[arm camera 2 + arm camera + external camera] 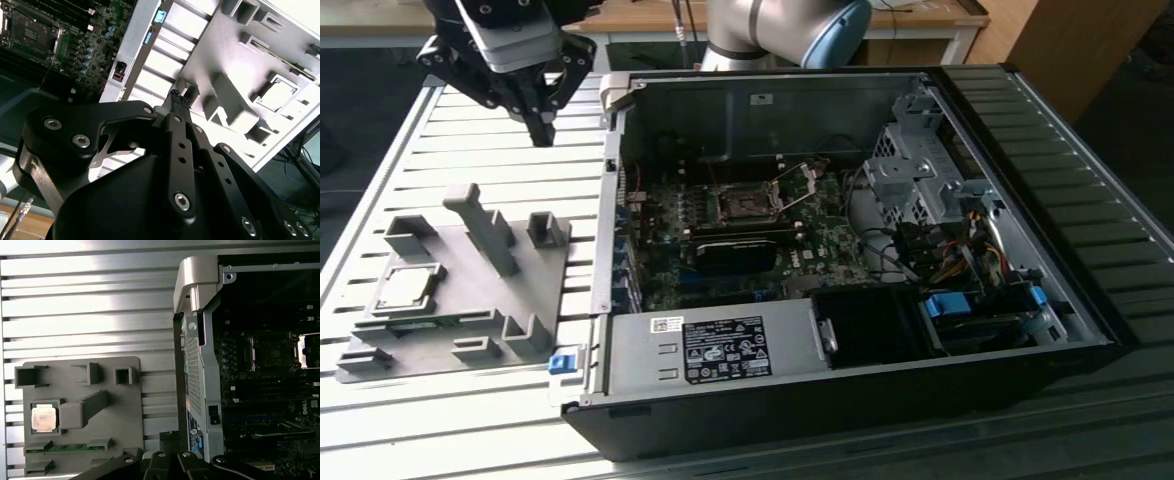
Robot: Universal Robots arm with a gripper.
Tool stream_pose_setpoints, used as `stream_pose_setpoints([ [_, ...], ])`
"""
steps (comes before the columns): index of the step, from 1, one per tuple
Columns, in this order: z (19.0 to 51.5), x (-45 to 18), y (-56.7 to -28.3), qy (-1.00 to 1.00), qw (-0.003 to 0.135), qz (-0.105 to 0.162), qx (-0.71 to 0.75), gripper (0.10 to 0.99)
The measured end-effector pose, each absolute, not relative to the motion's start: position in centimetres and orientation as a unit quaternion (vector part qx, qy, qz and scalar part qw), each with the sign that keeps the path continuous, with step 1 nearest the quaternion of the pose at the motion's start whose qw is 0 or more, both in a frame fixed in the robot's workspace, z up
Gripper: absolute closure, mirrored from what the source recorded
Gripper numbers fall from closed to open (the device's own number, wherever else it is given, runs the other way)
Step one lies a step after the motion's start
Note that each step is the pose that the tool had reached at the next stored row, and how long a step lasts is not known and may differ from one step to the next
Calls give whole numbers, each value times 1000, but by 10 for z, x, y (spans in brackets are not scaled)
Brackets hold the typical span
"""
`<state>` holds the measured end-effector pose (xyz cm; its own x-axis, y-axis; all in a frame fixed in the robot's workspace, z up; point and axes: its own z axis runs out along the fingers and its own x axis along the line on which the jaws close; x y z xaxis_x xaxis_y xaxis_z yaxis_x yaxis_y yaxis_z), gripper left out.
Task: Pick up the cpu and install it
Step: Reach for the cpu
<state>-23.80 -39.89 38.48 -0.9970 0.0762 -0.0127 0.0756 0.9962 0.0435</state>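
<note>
My pincer is pinched shut, with nothing in it. It hangs over the metal table, just beside the open computer case. The cpu is well apart from me. It lies flat in its square nook on the grey holder.

The exterior view stands well back, looking down at a slant over the open computer case and the whole table. The first wrist view looks straight down from well above; the second sits close behind the hand, tilted. All three share the grey holder and the case's side wall.
</note>
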Motion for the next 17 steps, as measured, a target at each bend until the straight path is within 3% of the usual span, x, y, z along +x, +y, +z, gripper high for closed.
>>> stream_pose_setpoints([
  [17,383,-259,-399,999,7,21,38,980],
])
